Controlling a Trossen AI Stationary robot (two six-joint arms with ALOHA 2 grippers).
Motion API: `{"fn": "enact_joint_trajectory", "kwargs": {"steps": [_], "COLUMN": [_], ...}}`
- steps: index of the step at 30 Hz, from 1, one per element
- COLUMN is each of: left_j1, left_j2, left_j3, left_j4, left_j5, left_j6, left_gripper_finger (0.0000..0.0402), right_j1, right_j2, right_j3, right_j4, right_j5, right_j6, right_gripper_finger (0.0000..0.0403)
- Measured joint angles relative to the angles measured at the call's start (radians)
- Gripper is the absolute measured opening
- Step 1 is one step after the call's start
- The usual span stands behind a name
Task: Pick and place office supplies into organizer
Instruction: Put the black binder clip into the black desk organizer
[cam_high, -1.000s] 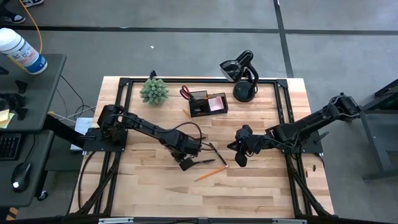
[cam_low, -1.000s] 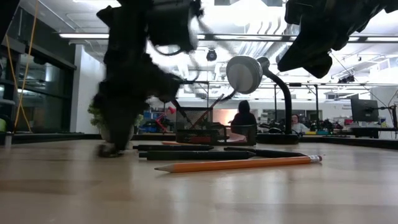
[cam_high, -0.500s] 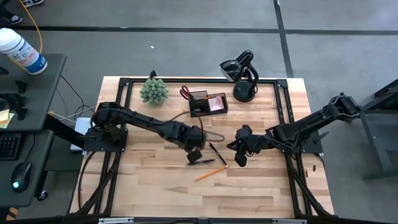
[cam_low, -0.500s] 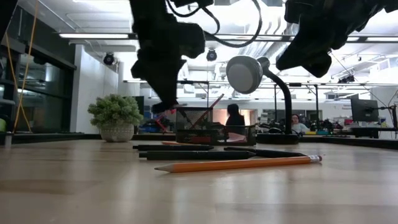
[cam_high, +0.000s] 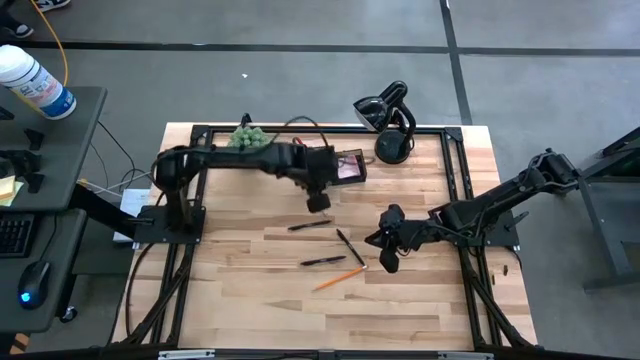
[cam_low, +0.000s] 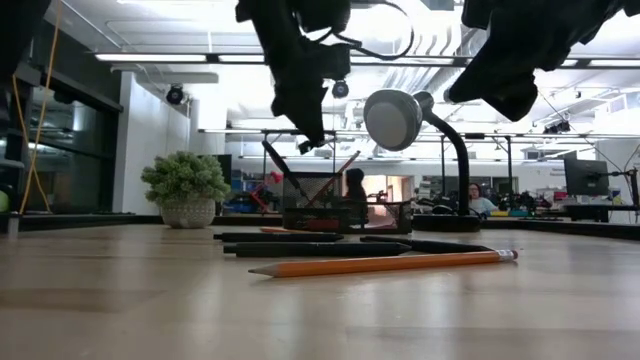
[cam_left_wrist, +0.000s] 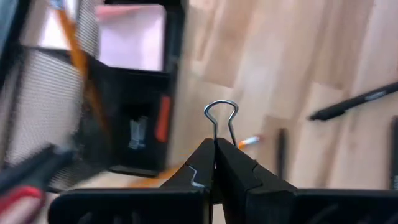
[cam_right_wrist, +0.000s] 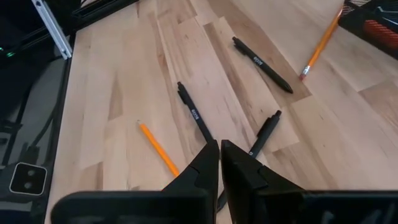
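Note:
My left gripper (cam_high: 318, 202) hangs above the table just near of the black organizer (cam_high: 322, 176), shut on a small binder clip. In the left wrist view the organizer (cam_left_wrist: 127, 93) holds the pink sticky-note pad (cam_left_wrist: 132, 37), an orange pencil (cam_left_wrist: 78, 53) and red-handled scissors (cam_left_wrist: 18, 196). Three black pens (cam_high: 310, 225) (cam_high: 348, 246) (cam_high: 322, 261) and an orange pencil (cam_high: 338, 279) lie flat on the wood. My right gripper (cam_high: 386, 256) waits shut above the table, right of the pens. My left gripper pinches the binder clip between its two shut fingertips (cam_left_wrist: 205, 168). One wire loop (cam_left_wrist: 216, 127) of the clip sticks out past the tips. The clip is lifted clear of the table; its body is hidden by the fingers.
A spiky green plant (cam_high: 247, 146) stands at the far left. A black curved-neck stand (cam_high: 392, 120) sits right of the organizer. Another pencil (cam_right_wrist: 320, 43) lies near the organizer. Bare wood stretches along the near side, below the pencil.
My left gripper has risen from the table beside the pens and swung toward the far edge, ending just near of the organizer, shut throughout. The right arm has kept still.

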Motion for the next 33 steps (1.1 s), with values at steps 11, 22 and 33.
{"fn": "enact_joint_trajectory", "kwargs": {"steps": [11,22,33], "left_j1": [0.048,0.045,0.028], "left_j2": [0.024,0.108,0.189], "left_j3": [-0.001,-0.003,-0.003], "left_j4": [0.032,0.102,0.137], "left_j5": [0.012,-0.119,-0.273], "left_j6": [0.341,0.372,0.382], "left_gripper_finger": [0.0000,0.0000,0.0000], "right_j1": [-0.001,-0.001,-0.001], "right_j2": [0.000,0.000,0.000], "right_j3": [0.000,-0.001,-0.001], "right_j4": [0.019,0.080,0.102], "right_j5": [0.053,0.068,0.068], "right_j6": [0.000,-0.002,-0.001], "right_gripper_finger": [0.0012,0.0012,0.0012]}}
